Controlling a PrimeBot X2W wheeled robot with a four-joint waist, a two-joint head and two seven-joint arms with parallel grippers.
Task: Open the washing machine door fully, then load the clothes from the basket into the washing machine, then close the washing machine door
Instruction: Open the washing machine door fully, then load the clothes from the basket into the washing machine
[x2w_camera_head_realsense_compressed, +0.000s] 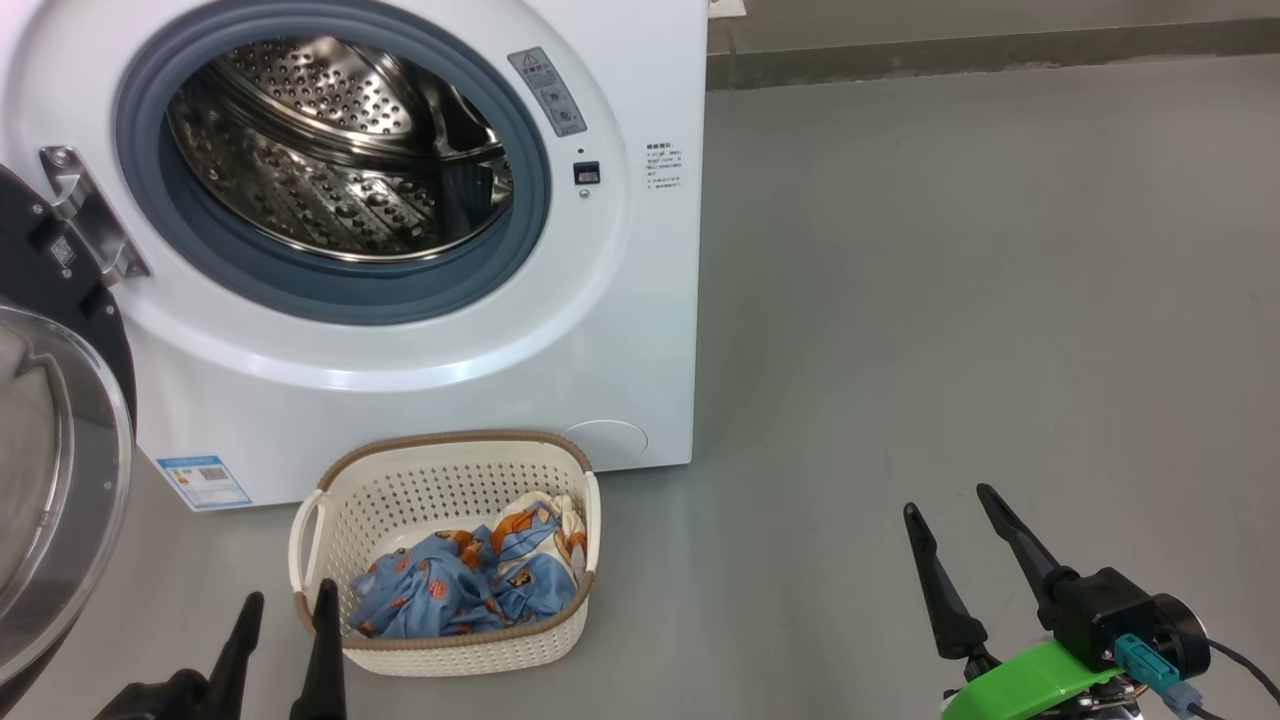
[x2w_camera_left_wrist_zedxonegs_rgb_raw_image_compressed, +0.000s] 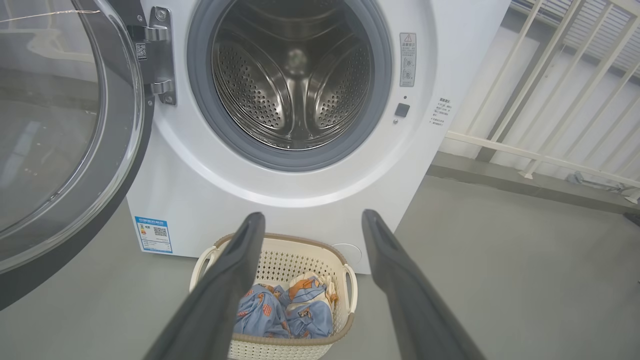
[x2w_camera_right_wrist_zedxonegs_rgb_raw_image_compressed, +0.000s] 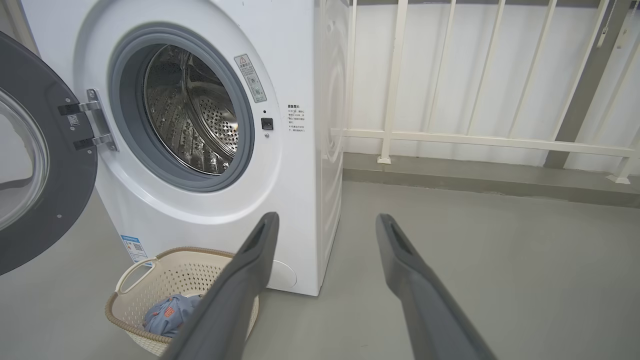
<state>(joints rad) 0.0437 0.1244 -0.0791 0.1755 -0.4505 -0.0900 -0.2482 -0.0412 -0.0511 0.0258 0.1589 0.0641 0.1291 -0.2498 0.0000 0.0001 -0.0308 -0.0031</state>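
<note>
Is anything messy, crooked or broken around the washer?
Nothing stands out. The washing machine door hangs open on its hinge, the steel drum looks whole, and the blue patterned clothes lie bunched inside the basket, which stands upright on the floor before the washing machine. Nothing has spilled.

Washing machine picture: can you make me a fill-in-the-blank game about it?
1. The washing machine door is swung ____.
2. The blue clothes lie in the ____.
3. The steel drum holds ____ clothes.
4. The left gripper and right gripper are both open and hold ____.
Missing words: open; basket; no; nothing.
</note>
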